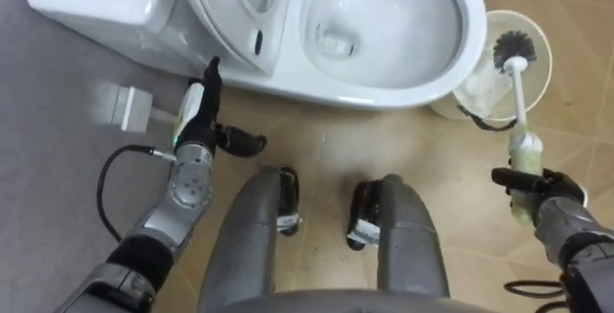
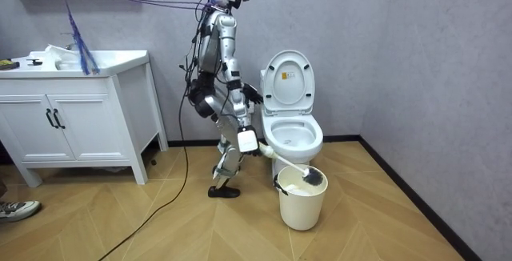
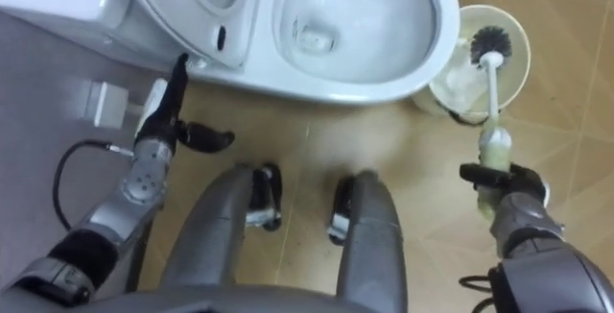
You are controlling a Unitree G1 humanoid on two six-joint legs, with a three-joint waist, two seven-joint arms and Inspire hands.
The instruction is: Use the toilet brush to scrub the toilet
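Brush [image 1: 519,102]: long axis runs straight away from the robot, with the black bristle head [image 1: 515,49] at the far end, held over the cream bucket [image 1: 537,73] just right of the toilet [image 1: 465,44]. Right hand [image 1: 537,193]: fingers wrapped round the handle's near end, forearm low at the robot's right. Left hand [image 1: 195,116]: fingers straight, pointing at the toilet base, thumb out, holding nothing. Lid raised. Herringbone wood floor [image 1: 317,150], grey wall [image 2: 416,45], white vanity [image 2: 76,125] at the room view's left.
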